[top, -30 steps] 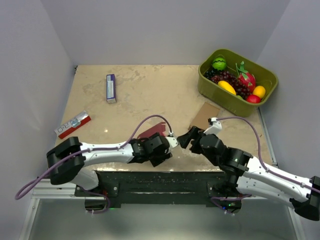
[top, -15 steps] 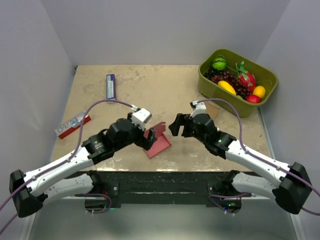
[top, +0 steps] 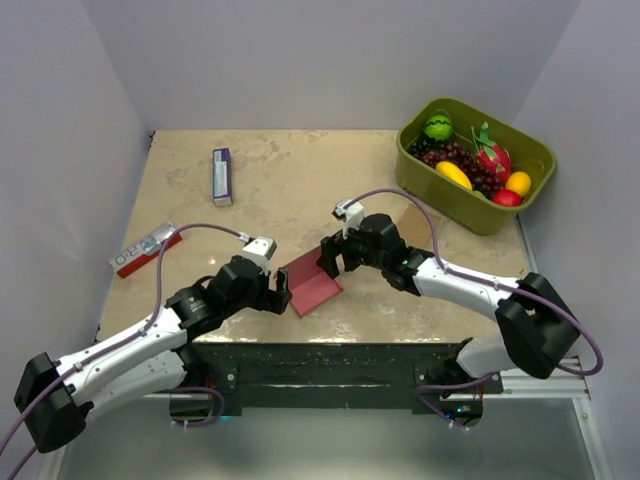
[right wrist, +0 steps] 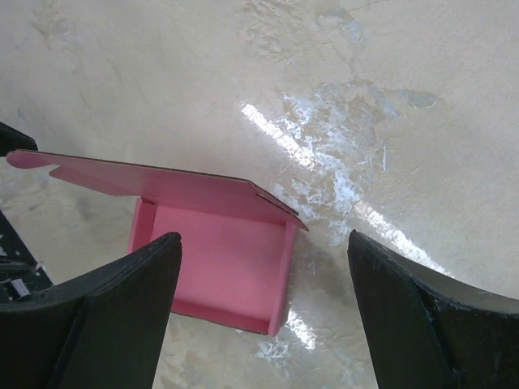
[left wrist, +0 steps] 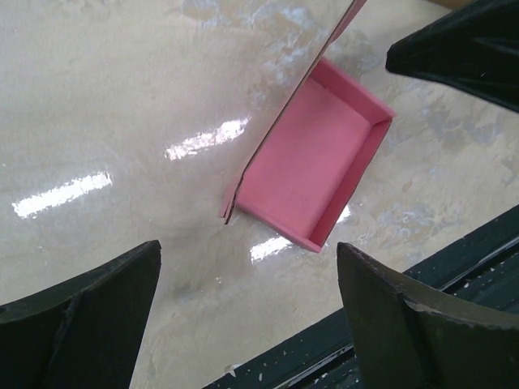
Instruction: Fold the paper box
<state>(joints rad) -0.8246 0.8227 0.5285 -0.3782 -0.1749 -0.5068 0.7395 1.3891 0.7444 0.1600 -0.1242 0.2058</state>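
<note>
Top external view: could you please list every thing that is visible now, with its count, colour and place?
paper box: one, pink-red, near middle of the table, lid flap raised
printed packet: one, red and white, left edge of the table
small carton: one, purple and white, far left part of the table
basket: one, olive green, far right corner
fruit: several pieces, mixed colours, inside the basket
table: one, beige with a marbled pattern
left arm: one, white and black, jaws open just left of the paper box
right arm: one, white and black, jaws open at the box's far right side
</note>
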